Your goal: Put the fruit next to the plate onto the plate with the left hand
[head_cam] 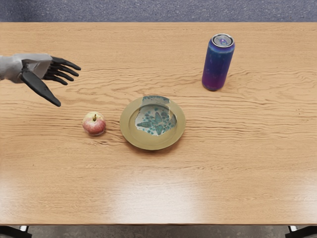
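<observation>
Hovering left robot hand [49, 74], fingers spread; apple [94, 123] beside plate [130, 130].

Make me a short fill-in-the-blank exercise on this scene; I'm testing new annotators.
1. The apple rests on the table, at the picture-____ side of the plate.
2. The can stands ____ on the table.
3. The left hand hovers open, holding ____.

Missing words: left; upright; nothing.
</observation>
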